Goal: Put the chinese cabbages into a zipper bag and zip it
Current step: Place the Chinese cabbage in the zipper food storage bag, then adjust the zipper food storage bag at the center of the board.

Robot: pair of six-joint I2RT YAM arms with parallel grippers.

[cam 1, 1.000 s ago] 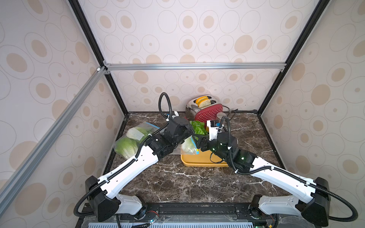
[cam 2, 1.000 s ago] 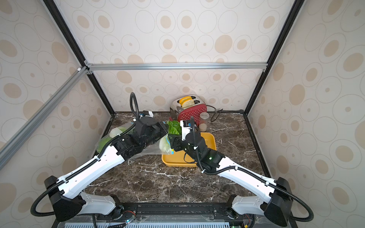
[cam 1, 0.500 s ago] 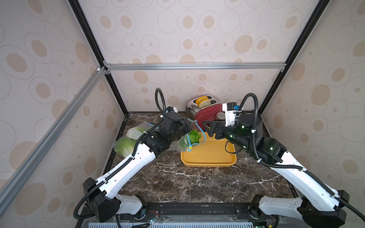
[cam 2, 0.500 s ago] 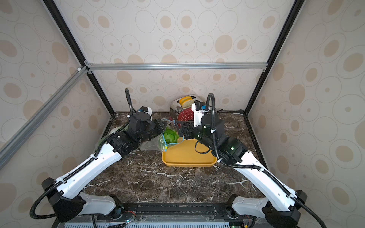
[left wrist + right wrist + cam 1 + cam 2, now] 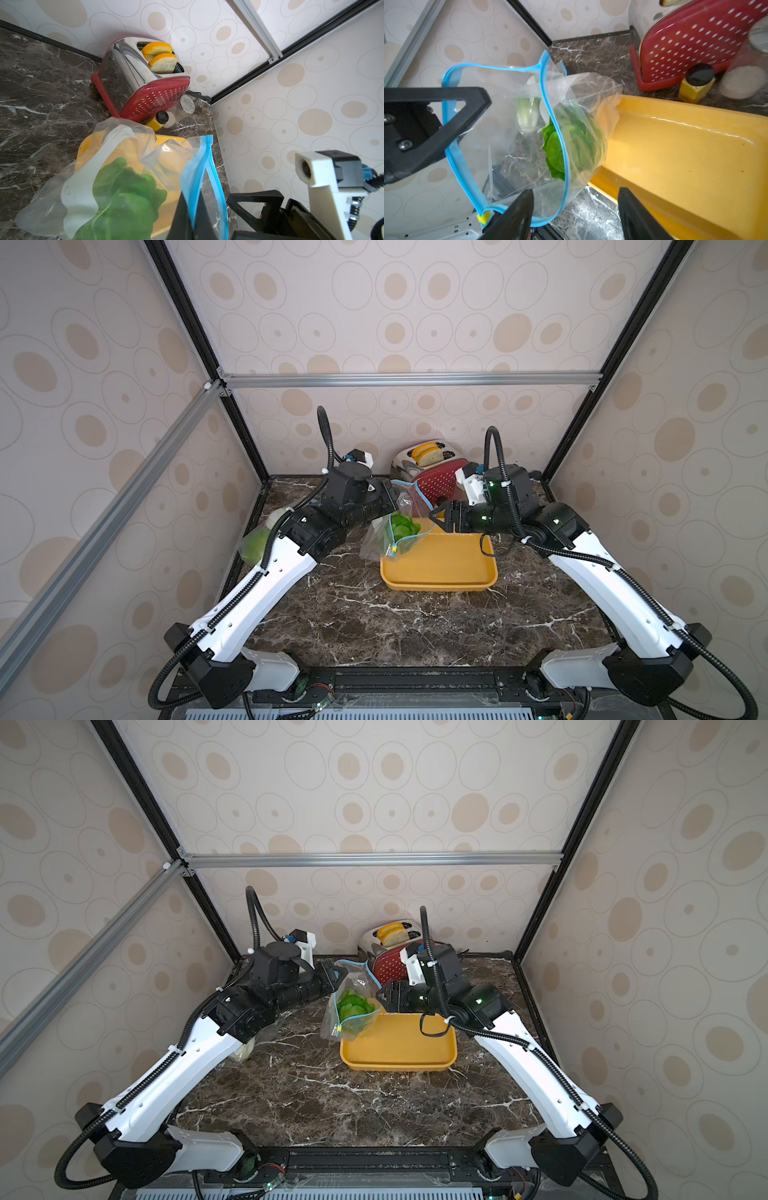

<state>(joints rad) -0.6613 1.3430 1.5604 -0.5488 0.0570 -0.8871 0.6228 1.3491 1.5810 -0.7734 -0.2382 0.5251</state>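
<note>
Blue-edged and clear, the zipper bag (image 5: 376, 537) hangs from your left gripper (image 5: 395, 499). Its jaws are pinched together on the blue zip track near one end of the mouth. In the left wrist view the track runs right between the black fingers (image 5: 179, 217). The bag is raised above the table (image 5: 374, 614), over the far left corner of the yellow tray (image 5: 440, 584). You cannot tell whether its lower end touches the tray or the marble.

The mouth gapes, the track bowed into a loop, with the yellow slider (image 5: 483, 218) at one end. Inside you can see the chinese cabbages (image 5: 566, 145), with crinkled green leaf toward the mouth and a pale white base deeper in. How many heads are in there is not clear.

Your right gripper (image 5: 436, 520) has its jaws apart and holds nothing. It faces the bag's mouth, with one fingertip (image 5: 517, 209) just beside its rim, well away from the slider.

A toaster (image 5: 424, 456) stands by the back wall. A green leafy bundle (image 5: 254, 545) lies at the table's left edge, half hidden by your left arm.
</note>
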